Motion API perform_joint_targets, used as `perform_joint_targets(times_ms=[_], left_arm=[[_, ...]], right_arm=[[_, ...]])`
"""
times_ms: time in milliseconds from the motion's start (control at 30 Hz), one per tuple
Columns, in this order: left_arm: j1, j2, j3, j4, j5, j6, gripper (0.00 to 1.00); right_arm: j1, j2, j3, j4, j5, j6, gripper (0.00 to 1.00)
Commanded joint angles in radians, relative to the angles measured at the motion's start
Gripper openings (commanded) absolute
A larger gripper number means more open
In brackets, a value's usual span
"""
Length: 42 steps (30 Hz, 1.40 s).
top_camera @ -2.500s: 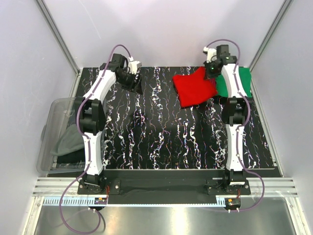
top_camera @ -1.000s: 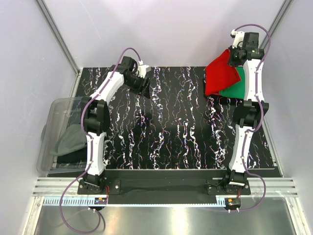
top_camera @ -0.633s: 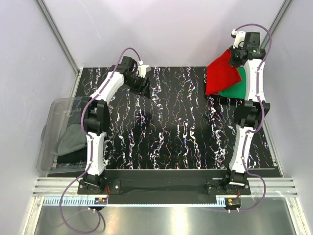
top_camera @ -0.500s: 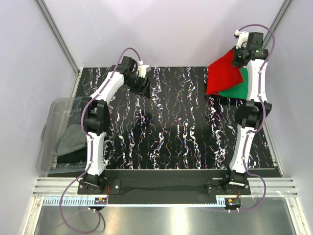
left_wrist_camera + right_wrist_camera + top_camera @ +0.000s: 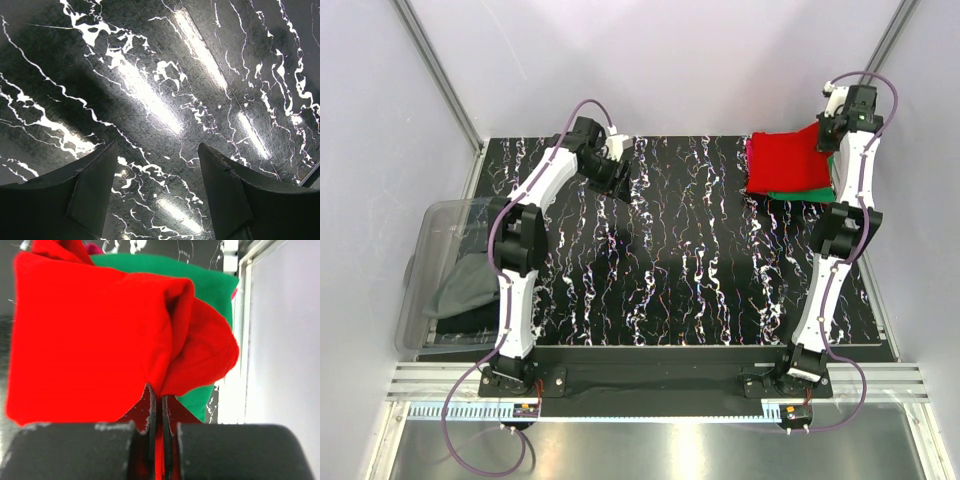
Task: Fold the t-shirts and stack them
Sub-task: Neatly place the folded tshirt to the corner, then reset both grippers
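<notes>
The green t-shirt [image 5: 800, 194] is lying folded at the far right corner of the tabletop [image 5: 670, 260]. The red t-shirt [image 5: 785, 162] is resting on top of the green t-shirt and covering most of it, so that only a green strip along the near edge is showing from above. The right hand [image 5: 156, 405] is hanging over the far right edge of the green t-shirt, clenched on a bunched fold of the red cloth, with its fingers [image 5: 145, 415] pressing together on it. In the right wrist view, a sliver of pink cloth [image 5: 93, 247] is peeking out at the far side of the green t-shirt. The left hand [image 5: 157, 150] is hovering well to the left of the green t-shirt, released, its two fingers [image 5: 95, 180] spread apart above bare tabletop and grasping nothing.
</notes>
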Motion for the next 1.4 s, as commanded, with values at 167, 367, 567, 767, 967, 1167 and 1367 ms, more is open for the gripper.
perform_joint_targets(times_ms=[167,367,567,767,967,1167,1367], left_arm=[[-0.017,-0.009,-0.008,0.015,-0.031,0.014,0.71],[-0.029,-0.014,-0.021,0.005,-0.047,0.025,0.71],[-0.037,-0.015,-0.027,0.002,-0.057,0.030,0.71],[-0.040,-0.015,-0.028,0.001,-0.065,0.033,0.71],[-0.042,-0.015,-0.030,0.001,-0.068,0.033,0.72],[-0.042,-0.063,-0.001,-0.005,-0.123,0.047,0.79],[-0.025,-0.107,0.071,-0.001,-0.269,-0.007,0.98]], right_arm=[[-0.009,0.062,0.088,0.089,0.056,-0.014,0.00],[-0.022,0.101,0.107,0.138,0.086,-0.012,0.00],[-0.032,0.116,0.102,0.200,0.106,-0.006,0.00],[-0.035,0.131,0.099,0.215,0.138,-0.002,0.00],[-0.032,0.165,0.182,0.252,0.158,0.015,0.51],[-0.012,-0.014,0.213,0.255,0.193,0.055,0.85],[0.004,-0.339,-0.055,0.225,-0.041,0.165,1.00]])
